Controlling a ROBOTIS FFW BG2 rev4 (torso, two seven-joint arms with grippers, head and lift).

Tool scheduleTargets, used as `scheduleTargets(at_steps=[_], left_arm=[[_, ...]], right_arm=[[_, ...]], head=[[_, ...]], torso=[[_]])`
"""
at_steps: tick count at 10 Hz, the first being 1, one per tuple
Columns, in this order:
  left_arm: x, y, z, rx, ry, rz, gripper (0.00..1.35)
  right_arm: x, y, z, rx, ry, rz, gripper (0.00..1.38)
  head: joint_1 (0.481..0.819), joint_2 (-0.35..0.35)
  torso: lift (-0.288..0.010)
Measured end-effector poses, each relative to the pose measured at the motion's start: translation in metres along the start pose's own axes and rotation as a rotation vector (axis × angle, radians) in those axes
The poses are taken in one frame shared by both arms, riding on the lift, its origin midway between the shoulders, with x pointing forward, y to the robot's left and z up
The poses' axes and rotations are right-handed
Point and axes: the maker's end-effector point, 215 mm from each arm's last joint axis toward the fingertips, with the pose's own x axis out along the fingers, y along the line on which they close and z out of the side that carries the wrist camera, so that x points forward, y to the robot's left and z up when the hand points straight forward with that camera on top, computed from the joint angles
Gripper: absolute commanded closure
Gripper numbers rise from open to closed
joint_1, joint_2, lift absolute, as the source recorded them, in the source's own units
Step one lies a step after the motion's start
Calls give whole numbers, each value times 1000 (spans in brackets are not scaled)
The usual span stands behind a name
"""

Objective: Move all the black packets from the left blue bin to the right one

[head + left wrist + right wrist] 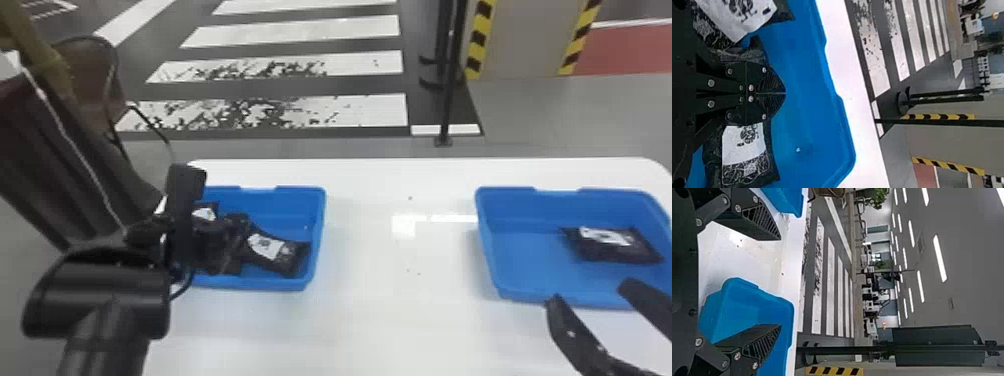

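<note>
A glossy white table (390,325) with rounded far corners supports two shallow bins, set well apart. The left blue bin (319,235) and right blue bin (530,270) flank a few small dark specks (410,198) on its surface.

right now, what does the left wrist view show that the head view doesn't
Left wrist view adds: the seam where the left gripper's two fingertips meet.
Head view adds: the right bin, the black packet in it and the open right gripper.
Both: the left bin, white-labelled packets inside, the white table.
</note>
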Motion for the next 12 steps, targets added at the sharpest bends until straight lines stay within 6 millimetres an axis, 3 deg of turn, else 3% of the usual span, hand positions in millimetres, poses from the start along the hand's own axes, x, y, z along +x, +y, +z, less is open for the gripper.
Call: scheduleTargets(at_steps=[2, 3, 4, 5, 6, 9, 11, 12], left_arm=[[-33, 11, 21, -31, -75, 21, 1211], [-34, 5, 16, -60, -56, 3, 972], [-33, 0, 10, -68, -32, -8, 542], [-32, 0, 7, -54, -12, -3, 334], [-32, 5, 13, -13, 3, 13, 236], [-38, 32, 72, 219, 19, 118, 206], [-42, 41, 88, 313, 30, 160, 186], [-40, 39, 86, 345, 47, 163, 185]], right_arm=[[2, 1, 0, 10, -2, 5, 251], [3, 3, -3, 20, 1, 11, 251], [4, 3, -6, 29, 4, 16, 251], [5, 4, -8, 37, 6, 20, 251], [5, 4, -10, 46, 9, 21, 251], [7, 7, -19, 80, 23, 31, 251], [8, 8, -24, 95, 34, 35, 251], [8, 9, -26, 102, 39, 36, 251]], head=[[695, 183], [695, 181], [695, 180], [695, 180], [695, 184], [695, 194], [695, 202], [695, 201]], torso=[[-140], [-140], [-140], [-140], [-140], [-140], [-140], [-140]])
